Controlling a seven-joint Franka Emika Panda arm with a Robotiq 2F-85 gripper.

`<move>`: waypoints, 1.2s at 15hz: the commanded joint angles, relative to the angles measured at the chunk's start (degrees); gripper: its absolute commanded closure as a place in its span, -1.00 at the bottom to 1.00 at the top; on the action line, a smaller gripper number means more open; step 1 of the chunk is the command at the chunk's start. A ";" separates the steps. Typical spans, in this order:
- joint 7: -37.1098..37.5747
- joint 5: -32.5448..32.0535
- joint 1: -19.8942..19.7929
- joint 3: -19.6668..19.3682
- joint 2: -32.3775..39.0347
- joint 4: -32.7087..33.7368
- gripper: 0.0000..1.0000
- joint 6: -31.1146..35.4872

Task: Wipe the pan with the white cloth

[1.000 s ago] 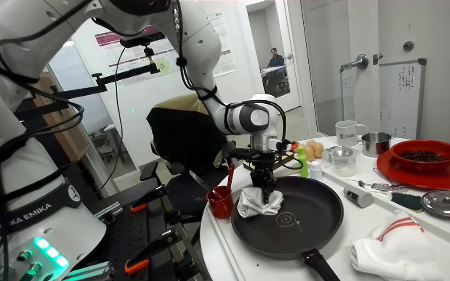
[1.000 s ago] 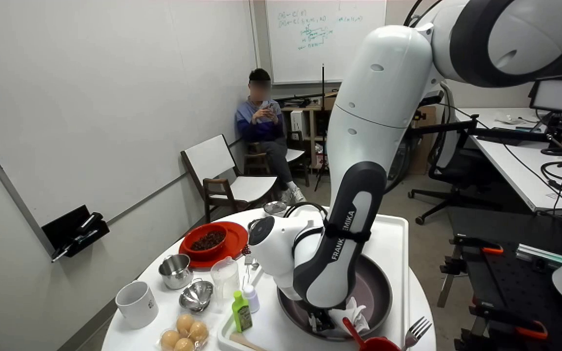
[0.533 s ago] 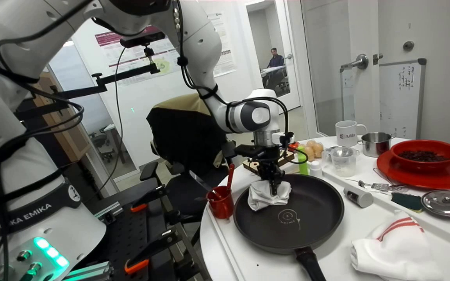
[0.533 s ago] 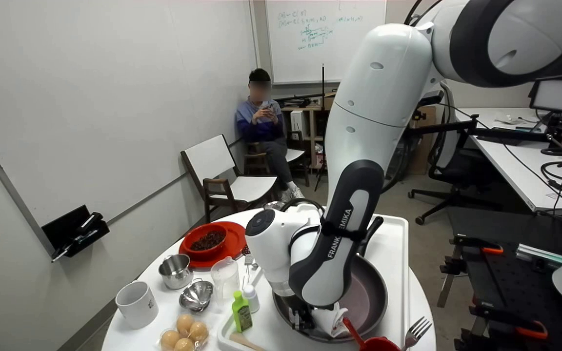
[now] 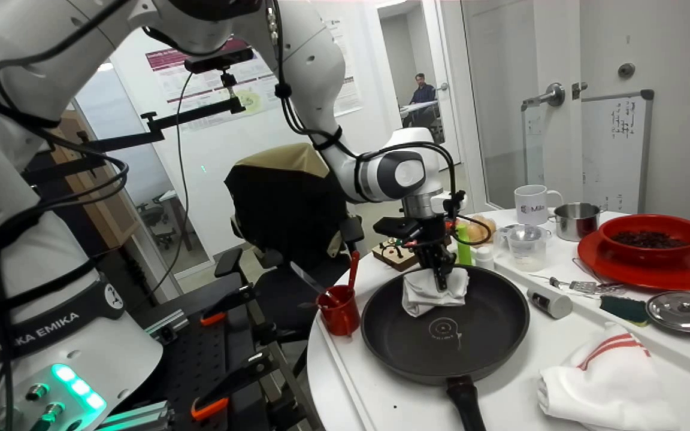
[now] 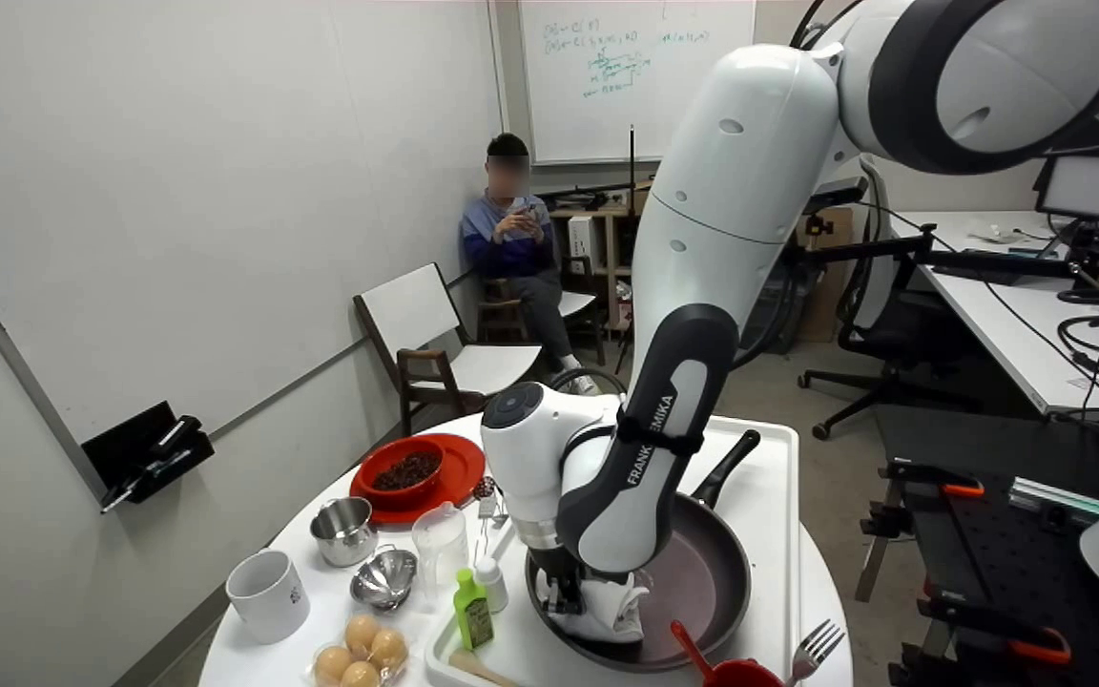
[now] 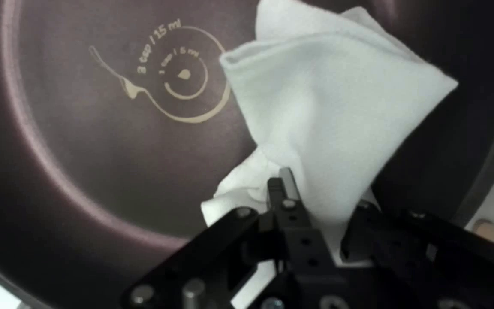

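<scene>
White table (image 6: 259, 663); dark pan (image 5: 471, 350), pale-ringed; white cloth (image 7: 337, 98) folded, creased.

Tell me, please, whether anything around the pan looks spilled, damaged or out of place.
Only one small thing: a dark speck on the white tray, left of the pan handle in an exterior view, stands out against bare white. I cannot tell whether it is a crumb or mark.
</scene>
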 commanded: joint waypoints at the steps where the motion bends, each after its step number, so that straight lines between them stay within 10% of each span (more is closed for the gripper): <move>1: 1.06 1.05 -0.22 -2.71 1.03 1.04 0.82 2.31; 9: 5.73 1.35 -1.11 -9.30 3.74 1.43 0.82 3.67; 18: 4.85 2.72 -0.31 -6.11 2.74 -1.80 0.82 6.76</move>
